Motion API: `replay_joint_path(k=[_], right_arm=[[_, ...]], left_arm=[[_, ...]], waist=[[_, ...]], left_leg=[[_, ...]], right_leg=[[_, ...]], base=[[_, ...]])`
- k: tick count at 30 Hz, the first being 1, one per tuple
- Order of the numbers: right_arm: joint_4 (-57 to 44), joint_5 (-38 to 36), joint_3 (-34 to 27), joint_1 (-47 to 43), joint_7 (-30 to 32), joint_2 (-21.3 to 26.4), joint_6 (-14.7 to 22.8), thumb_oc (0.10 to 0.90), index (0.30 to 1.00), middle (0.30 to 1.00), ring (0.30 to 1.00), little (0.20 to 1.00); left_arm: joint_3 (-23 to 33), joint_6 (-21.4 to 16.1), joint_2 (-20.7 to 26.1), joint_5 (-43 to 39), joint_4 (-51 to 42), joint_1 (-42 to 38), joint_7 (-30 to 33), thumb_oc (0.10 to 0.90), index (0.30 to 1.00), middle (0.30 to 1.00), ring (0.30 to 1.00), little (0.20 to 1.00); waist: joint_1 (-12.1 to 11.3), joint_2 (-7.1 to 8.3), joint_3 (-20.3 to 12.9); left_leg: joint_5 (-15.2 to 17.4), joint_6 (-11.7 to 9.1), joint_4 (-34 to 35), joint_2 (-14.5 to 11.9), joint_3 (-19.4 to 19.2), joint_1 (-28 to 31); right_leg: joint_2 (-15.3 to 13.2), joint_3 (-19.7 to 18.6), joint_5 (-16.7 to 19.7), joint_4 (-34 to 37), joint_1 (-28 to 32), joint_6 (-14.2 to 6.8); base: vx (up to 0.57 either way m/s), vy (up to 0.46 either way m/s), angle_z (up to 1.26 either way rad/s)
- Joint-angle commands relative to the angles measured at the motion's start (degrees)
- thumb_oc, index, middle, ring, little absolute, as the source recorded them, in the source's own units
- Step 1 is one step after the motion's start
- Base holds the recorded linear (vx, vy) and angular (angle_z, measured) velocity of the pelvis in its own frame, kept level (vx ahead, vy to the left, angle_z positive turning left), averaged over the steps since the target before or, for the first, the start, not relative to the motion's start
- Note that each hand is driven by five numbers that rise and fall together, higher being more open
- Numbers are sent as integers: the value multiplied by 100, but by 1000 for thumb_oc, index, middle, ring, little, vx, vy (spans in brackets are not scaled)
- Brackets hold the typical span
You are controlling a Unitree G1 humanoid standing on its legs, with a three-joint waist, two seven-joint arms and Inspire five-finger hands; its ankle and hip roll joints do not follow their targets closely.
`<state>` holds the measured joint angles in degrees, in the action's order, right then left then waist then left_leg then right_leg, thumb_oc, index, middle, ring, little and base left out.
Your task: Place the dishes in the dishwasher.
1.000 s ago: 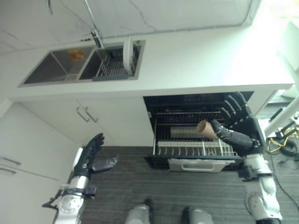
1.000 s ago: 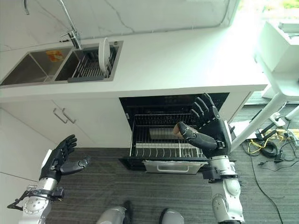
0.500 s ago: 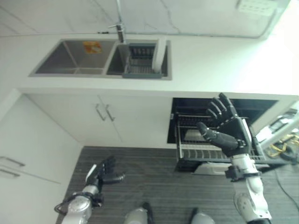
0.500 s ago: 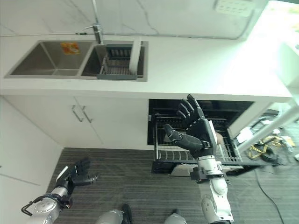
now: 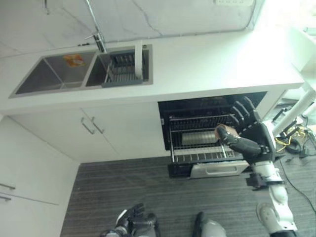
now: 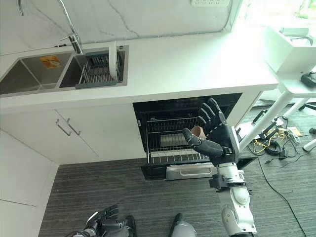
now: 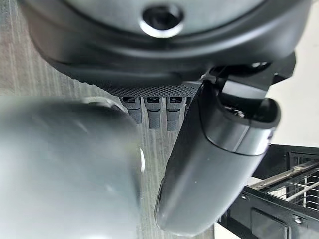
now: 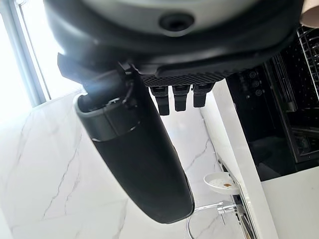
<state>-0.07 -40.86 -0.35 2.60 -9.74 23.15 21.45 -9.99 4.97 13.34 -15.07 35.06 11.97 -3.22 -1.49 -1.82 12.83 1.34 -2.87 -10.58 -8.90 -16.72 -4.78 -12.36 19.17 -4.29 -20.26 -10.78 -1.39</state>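
Kitchen: white worktop [image 6: 197, 59] under a marbled wall, dark wood-grain floor [image 6: 148, 197] below

Double steel sink [image 6: 34, 74] at the robot's left, tap above; a dish drainer [image 5: 121, 69] sits in the inner basin with one white plate [image 5: 138, 54] standing on edge – the dish not yet loaded, to judge from here

Dishwasher [image 6: 187, 116] – under the worktop, open, its wire rack [image 6: 170, 140] drawn out, a brown cup [image 5: 222, 132] lying in it

Right hand [image 6: 215, 136] – raised before the rack, fingers spread wide and straight, holding nothing, the cup just behind the thumb

Left hand [image 6: 101, 219] – low by the floor, fingers loosely relaxed, empty

Relation: plate lies up and well to the left of the right hand; the left arm's side is nearer it
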Motion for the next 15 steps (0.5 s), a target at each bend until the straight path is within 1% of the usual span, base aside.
replay_joint_path(k=[1, 4, 6, 7, 8, 9, 13, 15], right_arm=[[-682, -264, -311, -433, -70, 10, 647, 800, 900, 900, 900, 900], [-648, -222, -273, -420, -35, -20, 695, 800, 900, 900, 900, 900], [-629, -220, -276, -408, -57, -17, 656, 800, 900, 900, 900, 900], [243, -934, 421, -1302, -619, 181, 215, 800, 900, 900, 900, 900], [218, -970, 435, -1261, -656, 144, 301, 800, 900, 900, 900, 900], [199, -941, 433, -1250, -675, 132, 338, 800, 900, 900, 900, 900], [124, -912, 413, -1129, -711, 77, 222, 800, 900, 900, 900, 900], [173, -769, 416, -1089, -695, 33, 173, 800, 900, 900, 900, 900]], left_arm=[[23, -550, 236, 197, 60, -303, 171, 800, 900, 900, 900, 900], [40, -651, 160, 185, 284, -343, 185, 800, 900, 900, 900, 900], [59, -704, 138, 162, 345, -349, 169, 800, 900, 900, 900, 900], [826, -138, -180, -1220, 3257, -880, -768, 800, 900, 900, 900, 900], [792, -370, -141, -1062, 3298, -877, -737, 800, 900, 900, 900, 900], [774, -470, -129, -1068, 3293, -887, -693, 800, 900, 900, 900, 900], [729, -775, -46, -1190, 3124, -912, -601, 800, 900, 900, 900, 900], [717, -897, -30, -1093, 3022, -928, -614, 800, 900, 900, 900, 900]], waist=[[16, 160, -119], [49, 153, -126], [66, 140, -140], [-34, 153, -113], [-23, 154, -133], [-10, 144, -136], [63, 95, -151], [65, 81, -168]], left_leg=[[933, 100, -661, 102, 114, 217], [949, 91, -661, 115, 117, 232], [962, 87, -661, 130, 123, 252], [458, -97, -661, 303, 451, -388], [496, -86, -661, 360, 552, -364], [512, -85, -661, 360, 558, -347], [557, -92, -661, 374, 518, -260], [582, -75, -661, 403, 521, -231]], right_leg=[[-142, 33, -233, 307, 569, -637], [-137, 13, -242, 307, 565, -639], [-135, -10, -263, 307, 581, -636], [393, -75, -627, 307, 554, -281], [433, -144, -634, 307, 538, -273], [447, -160, -645, 307, 546, -264], [462, -190, -650, 307, 584, -260], [458, -200, -657, 307, 607, -265]], base=[[0, 0, 0], [2, 4, 4], [2, 26, 3], [51, 18, -3], [75, 16, -5], [98, 13, -7], [56, 45, 7], [42, 36, 0]])
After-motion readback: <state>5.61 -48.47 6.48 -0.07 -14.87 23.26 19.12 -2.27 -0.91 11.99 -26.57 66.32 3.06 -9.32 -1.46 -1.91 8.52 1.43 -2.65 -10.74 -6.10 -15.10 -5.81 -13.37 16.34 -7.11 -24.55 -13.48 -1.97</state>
